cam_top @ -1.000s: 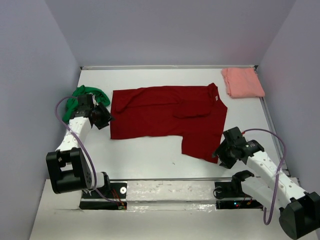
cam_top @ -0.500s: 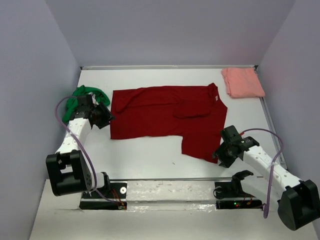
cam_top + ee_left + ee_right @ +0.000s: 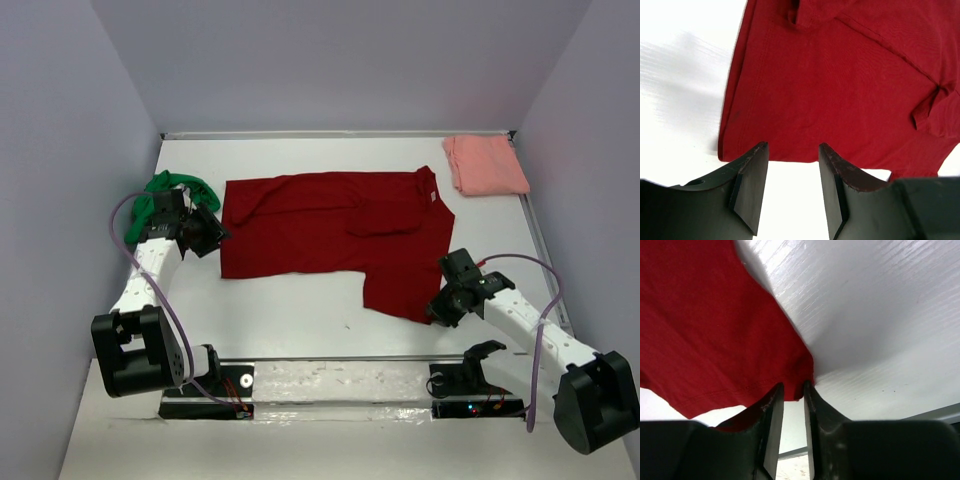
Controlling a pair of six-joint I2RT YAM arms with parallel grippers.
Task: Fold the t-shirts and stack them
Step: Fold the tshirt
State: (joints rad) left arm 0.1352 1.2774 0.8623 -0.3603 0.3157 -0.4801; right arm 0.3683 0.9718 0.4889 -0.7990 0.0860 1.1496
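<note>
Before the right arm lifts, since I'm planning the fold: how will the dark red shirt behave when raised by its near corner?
Probably floppy: the dark red shirt lies flat with soft creases, so it should drape. Held only at the corner between the right fingers, it will likely sag and drag.

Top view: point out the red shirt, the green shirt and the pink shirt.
red shirt (image 3: 320,225), top view, middle of its body
green shirt (image 3: 188,184), top view, far part of the bunched cloth
pink shirt (image 3: 485,165), top view, centre of the folded cloth
</note>
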